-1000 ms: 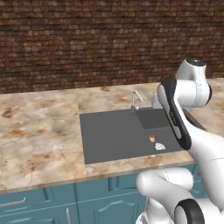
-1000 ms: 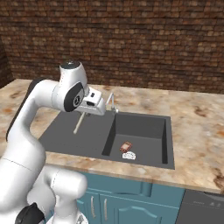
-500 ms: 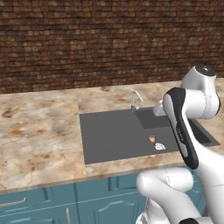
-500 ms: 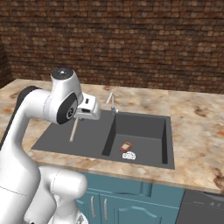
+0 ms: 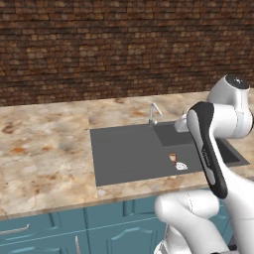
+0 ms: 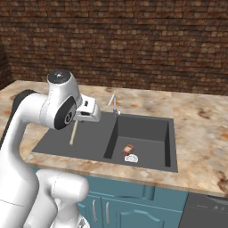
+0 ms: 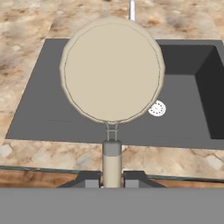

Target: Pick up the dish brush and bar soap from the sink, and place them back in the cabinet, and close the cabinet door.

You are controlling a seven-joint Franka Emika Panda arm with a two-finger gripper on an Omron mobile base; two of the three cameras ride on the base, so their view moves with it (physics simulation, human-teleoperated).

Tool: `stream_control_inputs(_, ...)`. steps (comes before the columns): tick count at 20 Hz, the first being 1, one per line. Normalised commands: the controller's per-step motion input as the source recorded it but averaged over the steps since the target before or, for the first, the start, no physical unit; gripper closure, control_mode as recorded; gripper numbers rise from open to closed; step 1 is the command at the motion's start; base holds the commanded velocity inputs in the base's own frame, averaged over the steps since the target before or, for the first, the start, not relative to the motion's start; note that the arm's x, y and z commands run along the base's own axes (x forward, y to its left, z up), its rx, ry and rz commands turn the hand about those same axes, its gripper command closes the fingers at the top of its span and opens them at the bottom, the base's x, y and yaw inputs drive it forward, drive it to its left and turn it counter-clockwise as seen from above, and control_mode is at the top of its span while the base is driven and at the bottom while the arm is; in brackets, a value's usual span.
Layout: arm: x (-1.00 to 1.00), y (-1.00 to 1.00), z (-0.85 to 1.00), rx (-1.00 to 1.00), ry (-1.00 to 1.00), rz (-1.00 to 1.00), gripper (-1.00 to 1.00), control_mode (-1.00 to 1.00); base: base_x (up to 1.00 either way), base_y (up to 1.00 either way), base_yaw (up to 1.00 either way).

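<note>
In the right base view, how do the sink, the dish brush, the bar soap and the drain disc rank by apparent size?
1. sink, clearly the largest.
2. dish brush, held in the gripper above the sink; being nearer the camera may enlarge it.
3. bar soap and drain disc look about alike; no ranking.

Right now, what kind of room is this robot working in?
It looks like a simulated kitchen: a dark grey sink with a small silver faucet is set into a marbled stone counter, teal-blue low cupboards sit beneath it, and a brick wall runs behind.
</note>
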Motion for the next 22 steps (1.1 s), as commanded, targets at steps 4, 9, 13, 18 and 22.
stream_control_inputs(4,0.0,0.0,0.23,0.0,0.0,0.0,1.0,-1.0,0.0,0.0,0.0)
stream_control_inputs(9,0.0,0.0,0.23,0.0,0.0,-0.01,1.0,-1.0,0.0,0.0,0.0)
stream_control_inputs(13,0.0,0.0,0.04,0.0,0.0,0.0,1.0,-1.0,0.0,0.0,0.0)
stream_control_inputs(18,0.0,0.0,0.0,0.0,0.0,-0.01,1.0,1.0,0.0,-0.12,-0.05)
stream_control_inputs(22,0.0,0.0,0.0,0.0,0.0,0.0,1.0,1.0,0.0,-0.41,-0.23)
